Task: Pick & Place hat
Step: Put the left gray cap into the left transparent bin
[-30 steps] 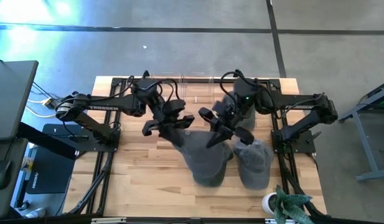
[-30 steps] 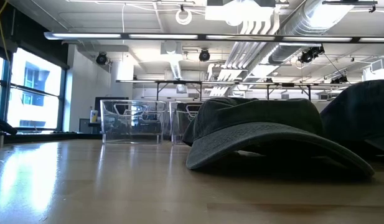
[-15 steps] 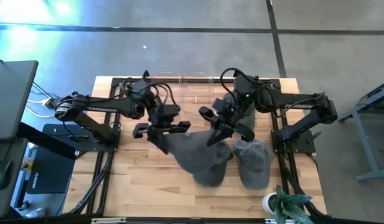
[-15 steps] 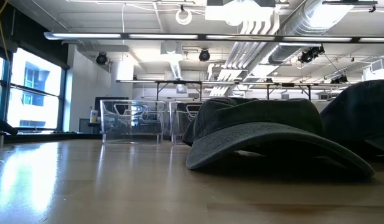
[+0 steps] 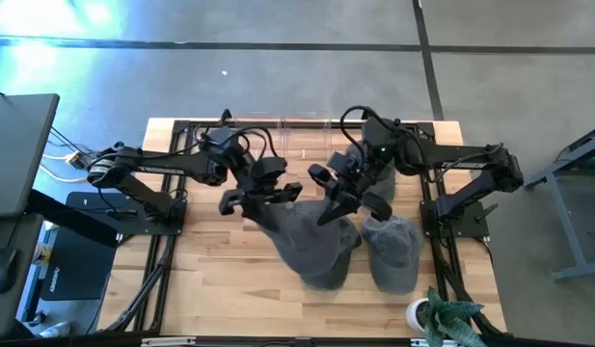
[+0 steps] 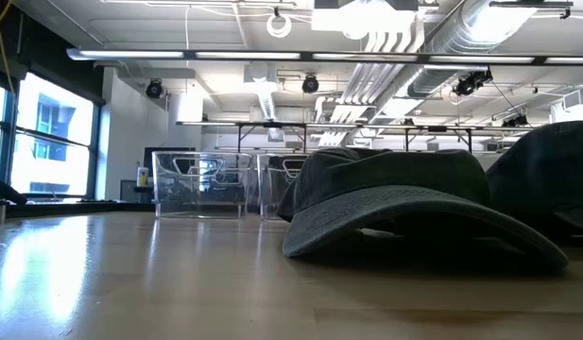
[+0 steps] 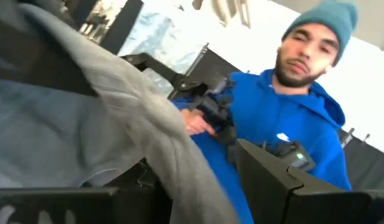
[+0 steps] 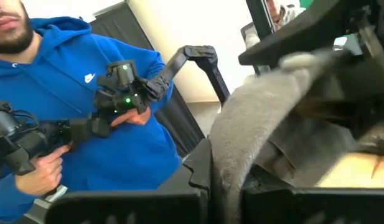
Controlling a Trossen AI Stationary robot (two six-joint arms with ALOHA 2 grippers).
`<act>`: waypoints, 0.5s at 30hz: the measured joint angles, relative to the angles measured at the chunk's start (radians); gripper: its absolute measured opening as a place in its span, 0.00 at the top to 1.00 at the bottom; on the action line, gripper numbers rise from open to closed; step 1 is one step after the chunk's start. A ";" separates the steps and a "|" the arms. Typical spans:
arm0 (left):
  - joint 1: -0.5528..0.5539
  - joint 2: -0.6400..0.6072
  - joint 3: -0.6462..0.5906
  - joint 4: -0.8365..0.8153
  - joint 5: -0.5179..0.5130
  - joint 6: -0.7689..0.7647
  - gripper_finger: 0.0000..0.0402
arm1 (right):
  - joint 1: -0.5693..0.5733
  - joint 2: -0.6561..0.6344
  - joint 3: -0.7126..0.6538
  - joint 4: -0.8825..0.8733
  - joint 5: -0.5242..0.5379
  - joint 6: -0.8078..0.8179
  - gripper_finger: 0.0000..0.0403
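No words can be read. The left pincer (image 5: 259,196) is part open around one edge and the right pincer (image 5: 343,197) clenches another edge of the floppy dark grey cloth hat (image 5: 311,241) over the wooden counter (image 5: 210,280)

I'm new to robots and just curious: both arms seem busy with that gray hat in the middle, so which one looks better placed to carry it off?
The right one, for now. The left gripper is part open around one back edge and the right gripper grips the opposite back edge of the gray hat; probably both lift together.
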 joint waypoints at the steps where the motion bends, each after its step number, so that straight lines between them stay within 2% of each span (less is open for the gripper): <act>1: 0.000 -0.001 0.000 0.006 -0.014 -0.011 0.61 | 0.000 0.000 0.000 -0.008 0.005 0.000 0.99; 9: 0.000 -0.003 0.002 -0.015 -0.092 -0.075 0.64 | 0.000 0.000 0.000 -0.053 0.039 -0.028 0.99; 15: 0.000 -0.003 0.002 -0.033 -0.095 -0.093 0.81 | 0.000 0.000 0.000 -0.063 0.039 -0.035 0.98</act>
